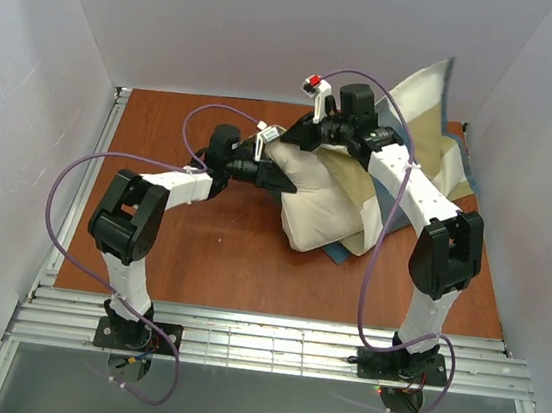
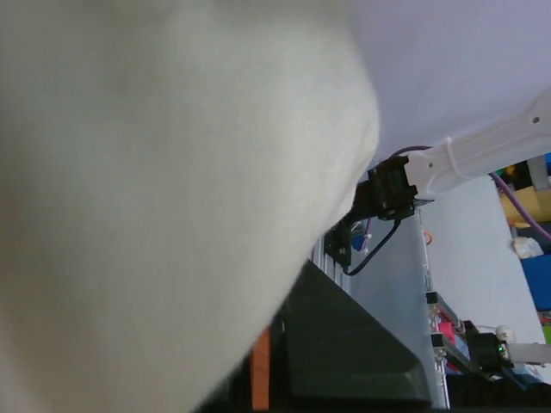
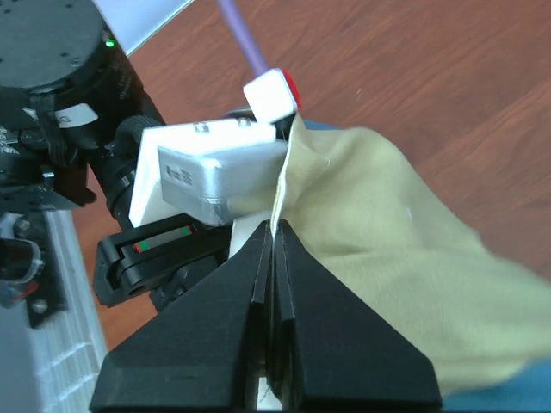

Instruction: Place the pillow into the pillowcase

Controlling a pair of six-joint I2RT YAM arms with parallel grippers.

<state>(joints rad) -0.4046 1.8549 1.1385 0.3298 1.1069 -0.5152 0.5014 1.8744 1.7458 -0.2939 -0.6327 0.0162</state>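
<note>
Right wrist view: we see the right gripper (image 3: pixel 274 237) with its fingers pressed together on a hem edge of the pillowcase (image 3: pixel 387 232); tan cloth runs off to one side of the pinch.
Left jaws: the left gripper (image 1: pixel 278 172) is closed. One of its fingers is hidden in its own camera, which cream cloth mostly fills. From above it meets the side of the pillow (image 1: pixel 322 200) farthest from the pillowcase's raised flap, so we judge it pinches that side.
Pillowcase: upper layer lifted into a standing flap, lower blue layer flat on the table (image 1: pixel 200 248).
Pillow: resting on the pillowcase's lower layer, in front of the raised flap. We cannot tell whether any of it is inside.
Handling: we judge the pillow light, plump and springy, likely to bulge and catch at the mouth. The pillowcase looks limp and would sag wherever it is unheld.
Where to hold: the pillow by a corner or seam, fed in leading end first; the pillowcase by the hem, high and taut.
</note>
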